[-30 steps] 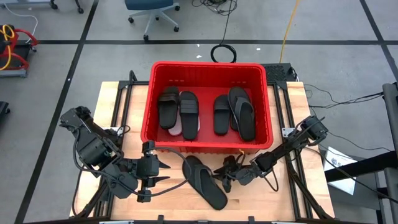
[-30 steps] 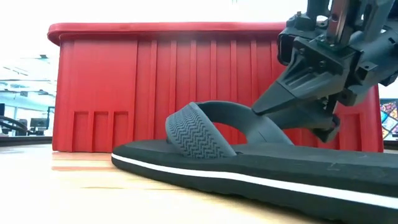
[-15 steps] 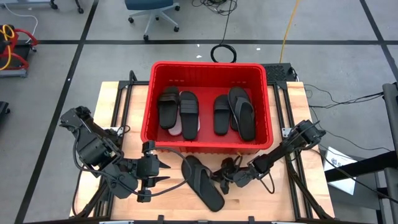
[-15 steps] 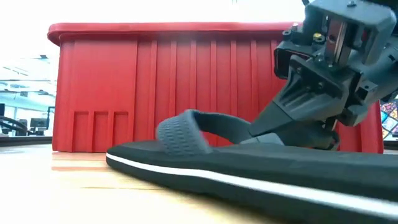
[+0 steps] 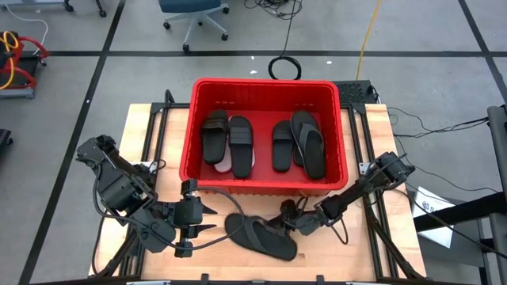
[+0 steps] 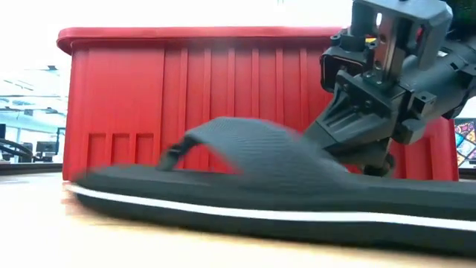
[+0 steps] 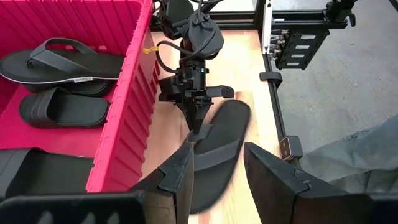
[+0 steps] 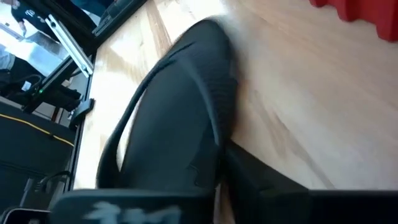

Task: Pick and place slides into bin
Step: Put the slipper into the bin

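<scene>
One black thong flip-flop (image 5: 260, 237) lies on the wooden table in front of the red bin (image 5: 265, 81). It also shows in the left wrist view (image 7: 217, 149) and the low view (image 6: 245, 197). My right gripper (image 5: 279, 229) reaches to it from the right and is shut on its strap. My left gripper (image 5: 207, 219) waits open just left of the flip-flop, with nothing between its fingers (image 7: 186, 177). Several black slides (image 5: 241, 144) lie flat on the bin's floor. My right gripper pinches the flip-flop's strap (image 7: 200, 132) between its two fingertips, on the side arm nearest the bin. The fingers slant down from the table's right side. The strap is drawn up into a hump (image 6: 245, 141) while the sole (image 6: 223, 212) rests on the table.
The bin's near wall (image 6: 186, 104) stands close behind the flip-flop. Bare tabletop (image 5: 158, 134) lies to the left and right of the bin. Metal frame rails (image 7: 270, 37) run along the table's sides. Chairs and cables are on the floor beyond.
My right gripper has shut on the flip-flop's strap. The flip-flop has turned about on the table, from slanting toward the near edge to lying more across it, and its strap has been pulled up. My left arm has kept still.
</scene>
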{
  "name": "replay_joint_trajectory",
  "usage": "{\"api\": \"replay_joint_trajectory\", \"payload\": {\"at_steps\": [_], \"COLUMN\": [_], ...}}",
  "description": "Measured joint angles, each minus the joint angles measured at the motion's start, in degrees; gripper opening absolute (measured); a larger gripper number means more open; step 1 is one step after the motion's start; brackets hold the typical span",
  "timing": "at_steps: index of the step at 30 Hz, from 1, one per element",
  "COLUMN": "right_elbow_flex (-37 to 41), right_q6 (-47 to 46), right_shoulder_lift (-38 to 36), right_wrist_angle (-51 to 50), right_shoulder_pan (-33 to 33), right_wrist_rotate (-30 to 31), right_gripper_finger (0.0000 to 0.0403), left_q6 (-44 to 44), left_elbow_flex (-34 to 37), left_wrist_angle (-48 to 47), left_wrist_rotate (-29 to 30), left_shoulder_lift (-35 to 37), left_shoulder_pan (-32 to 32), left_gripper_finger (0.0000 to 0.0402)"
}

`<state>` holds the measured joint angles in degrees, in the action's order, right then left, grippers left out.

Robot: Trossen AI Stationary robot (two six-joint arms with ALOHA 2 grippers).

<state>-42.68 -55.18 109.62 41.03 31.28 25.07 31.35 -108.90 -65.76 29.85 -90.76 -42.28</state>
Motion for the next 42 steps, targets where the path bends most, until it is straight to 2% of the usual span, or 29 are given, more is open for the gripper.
{"api": "replay_joint_trajectory", "payload": {"at_steps": [16,30,42], "right_elbow_flex": [0.0,0.1,0.1], "right_q6": [1.1,0.2,2.5], "right_shoulder_lift": [-2.4,-18.9,-29.8], "right_wrist_angle": [-1.4,-17.3,-23.2], "right_shoulder_pan": [-0.4,3.4,5.2], "right_wrist_rotate": [-1.0,8.1,6.3], "right_gripper_finger": [0.0001,0.0,0.0], "left_q6": [-0.1,-0.1,-2.6], "left_elbow_flex": [0.0,0.0,0.0], "left_wrist_angle": [0.0,0.0,0.0], "left_wrist_rotate": [0.0,-0.3,-0.3], "left_shoulder_lift": [0.0,0.0,0.0], "left_shoulder_pan": [0.0,0.0,0.0], "left_gripper_finger": [0.0138,0.0138,0.0138]}}
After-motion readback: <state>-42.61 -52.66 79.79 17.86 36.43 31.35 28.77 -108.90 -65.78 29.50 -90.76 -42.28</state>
